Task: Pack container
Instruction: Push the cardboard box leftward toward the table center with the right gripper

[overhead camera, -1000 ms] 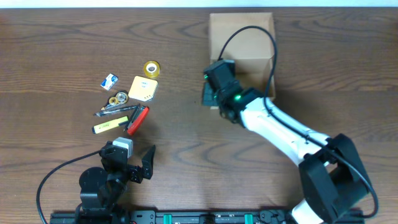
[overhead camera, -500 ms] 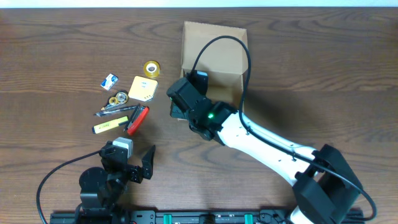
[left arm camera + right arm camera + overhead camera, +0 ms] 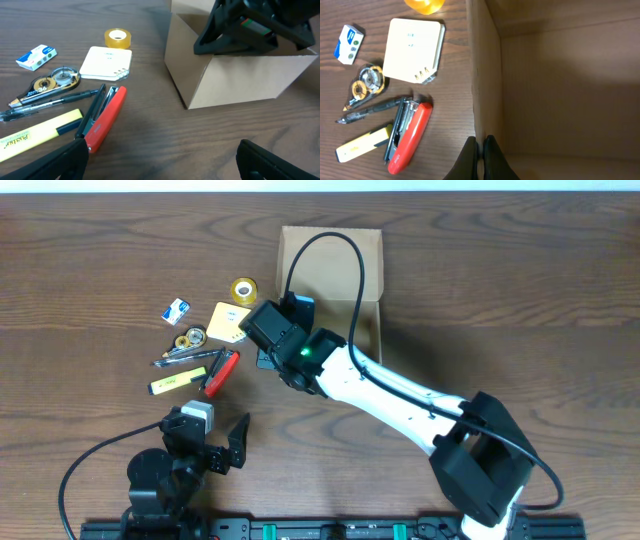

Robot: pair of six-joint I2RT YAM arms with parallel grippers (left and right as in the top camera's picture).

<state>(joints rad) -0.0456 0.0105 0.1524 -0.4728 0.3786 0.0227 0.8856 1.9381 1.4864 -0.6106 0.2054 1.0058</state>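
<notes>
The container (image 3: 340,255) is an open tan cardboard box at the back middle of the table, with nothing visible inside it. My right gripper (image 3: 481,150) is shut on its left wall (image 3: 485,75), one finger inside and one outside. In the overhead view the right wrist hides the right gripper (image 3: 284,320) at that wall. The box's near side (image 3: 240,80) also shows in the left wrist view. My left gripper (image 3: 218,435) hovers at the front left, open and holding nothing, its fingers wide apart over bare table (image 3: 160,165).
Stationery lies left of the box: red stapler (image 3: 222,372), yellow highlighter (image 3: 178,382), cream pad (image 3: 230,322), yellow tape roll (image 3: 243,289), blue-white eraser (image 3: 178,310), correction tape (image 3: 190,338) and a pen (image 3: 180,355). The right arm's cable loops over the box.
The right arm has dragged the box leftward, its grip on the wall unchanged; the box now sits close beside the pad. The left arm has not moved.
</notes>
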